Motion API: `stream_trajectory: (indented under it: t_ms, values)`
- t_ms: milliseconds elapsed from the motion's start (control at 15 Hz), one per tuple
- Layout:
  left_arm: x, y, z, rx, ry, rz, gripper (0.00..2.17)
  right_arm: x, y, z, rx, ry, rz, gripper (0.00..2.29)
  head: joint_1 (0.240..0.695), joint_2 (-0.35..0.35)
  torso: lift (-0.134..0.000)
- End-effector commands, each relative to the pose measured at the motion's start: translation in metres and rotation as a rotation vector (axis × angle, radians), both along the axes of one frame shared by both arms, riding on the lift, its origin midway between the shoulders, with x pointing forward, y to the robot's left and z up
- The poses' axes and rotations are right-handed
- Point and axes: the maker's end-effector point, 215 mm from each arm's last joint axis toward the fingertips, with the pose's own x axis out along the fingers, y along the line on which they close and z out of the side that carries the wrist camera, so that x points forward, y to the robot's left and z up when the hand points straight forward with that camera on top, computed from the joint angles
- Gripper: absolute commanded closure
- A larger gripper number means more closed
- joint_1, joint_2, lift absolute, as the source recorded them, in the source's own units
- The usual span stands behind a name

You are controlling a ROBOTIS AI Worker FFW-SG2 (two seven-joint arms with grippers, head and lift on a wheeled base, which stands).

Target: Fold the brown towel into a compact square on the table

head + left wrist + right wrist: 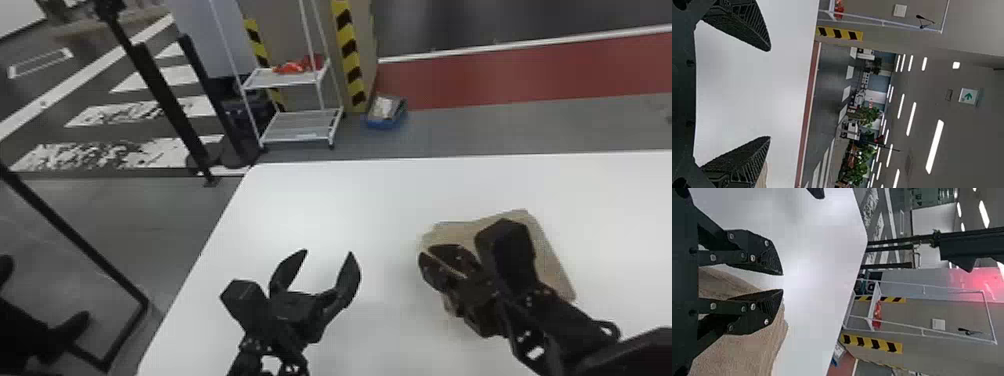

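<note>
The brown towel (pixel 550 260) lies on the white table at the right, roughly four-sided, its near part hidden under the right arm. My right gripper (pixel 428 251) is over the towel's left edge, its fingers a small gap apart. In the right wrist view, the towel (pixel 742 352) spreads behind and beside the right gripper (pixel 782 282), with no cloth pinched at the fingertips. My left gripper (pixel 328 252) stands wide open left of the towel, apart from it; in its wrist view, bare tabletop shows between the fingers of the left gripper (pixel 770 94).
The white table (pixel 320 200) has its left edge beside the left arm and its far edge beyond the towel. Past it, on the floor, stand a white wire rack (pixel 300 125), a blue bin (pixel 385 112) and black posts (pixel 170 100).
</note>
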Motion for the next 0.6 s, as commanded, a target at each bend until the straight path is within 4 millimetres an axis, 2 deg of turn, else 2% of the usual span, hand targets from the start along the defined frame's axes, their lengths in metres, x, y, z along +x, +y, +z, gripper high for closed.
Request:
stream_trajectory:
  t_ms: [0, 67, 267, 400, 533]
  values:
    - [0.001, -0.002, 0.001, -0.005, -0.003, -0.003, 0.08, -0.01, 0.014, -0.025, -0.044, 0.079, 0.042, 1.69, 0.695, 0.35, -0.118]
    - [0.0, -0.002, 0.0, -0.005, -0.001, -0.003, 0.08, -0.015, 0.016, -0.038, -0.073, 0.113, 0.05, 1.69, 0.695, 0.35, -0.118]
    - [0.001, -0.003, 0.0, -0.006, 0.0, -0.005, 0.08, -0.02, 0.005, -0.056, -0.114, 0.156, 0.035, 1.69, 0.695, 0.35, -0.118]
    - [0.001, -0.004, -0.001, -0.008, 0.001, -0.006, 0.08, -0.022, -0.021, -0.071, -0.147, 0.197, -0.018, 1.69, 0.695, 0.35, -0.118]
    - [0.002, -0.005, -0.001, -0.01, 0.001, -0.009, 0.08, -0.018, -0.049, -0.069, -0.148, 0.204, -0.079, 1.69, 0.695, 0.35, -0.118]
